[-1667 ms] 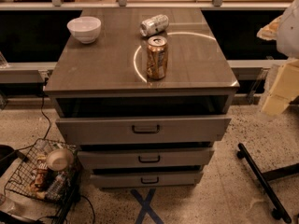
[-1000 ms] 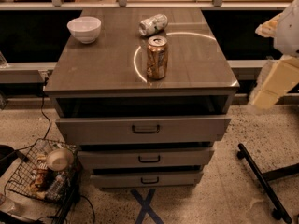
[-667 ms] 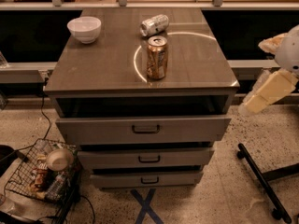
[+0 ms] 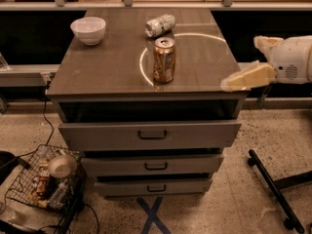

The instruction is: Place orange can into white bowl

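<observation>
Hand (image 4: 242,63): hovers spread and empty beside right edge of bench (image 4: 97,77) (orange can (image 4: 164,60) upright mid-top, white bowl (image 4: 88,29) back-left).

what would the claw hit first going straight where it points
Likely the front right corner of the cabinet top: the claw hangs off it, pointing left. Depth is unclear; if it clears that, the orange can comes next.

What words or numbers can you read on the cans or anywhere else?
No text can be read anywhere.
orange can: print too blurred to read.
silver can, lying down: print too blurred.
blue tape cross on the floor: a mark, no letters.
gripper, beside the cabinet top's right front corner: no label visible.
</observation>
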Tool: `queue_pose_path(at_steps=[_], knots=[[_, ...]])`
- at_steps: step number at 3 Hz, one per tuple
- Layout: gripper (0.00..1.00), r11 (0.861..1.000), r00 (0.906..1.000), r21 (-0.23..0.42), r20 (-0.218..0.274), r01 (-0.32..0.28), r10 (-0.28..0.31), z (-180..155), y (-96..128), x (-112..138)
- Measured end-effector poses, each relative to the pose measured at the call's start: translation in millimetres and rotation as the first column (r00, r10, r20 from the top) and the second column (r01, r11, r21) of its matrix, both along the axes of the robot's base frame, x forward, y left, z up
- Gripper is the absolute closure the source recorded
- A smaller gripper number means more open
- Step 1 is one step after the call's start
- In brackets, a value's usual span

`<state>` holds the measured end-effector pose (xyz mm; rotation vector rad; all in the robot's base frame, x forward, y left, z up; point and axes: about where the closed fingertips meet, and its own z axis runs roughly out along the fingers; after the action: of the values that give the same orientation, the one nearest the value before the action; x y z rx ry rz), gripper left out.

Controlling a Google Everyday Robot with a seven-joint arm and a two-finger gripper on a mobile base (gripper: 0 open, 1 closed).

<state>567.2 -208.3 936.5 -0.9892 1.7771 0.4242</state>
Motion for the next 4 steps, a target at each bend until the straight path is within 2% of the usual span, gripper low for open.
queue_pose_path(at_steps=[1,2,3,4], knots=[[0.00,0.976,0.9845,0.212,0.157,0.043,-0.078,38,4,45],[0.00,0.961,0.9719,0.269,0.204,0.059,-0.117,52,11,61],[0.00,0.962,0.9790,0.269,0.184,0.036,-0.088,44,19,61],[0.00,0.954,0.9892,0.299,0.145,-0.024,-0.021,17,54,65]])
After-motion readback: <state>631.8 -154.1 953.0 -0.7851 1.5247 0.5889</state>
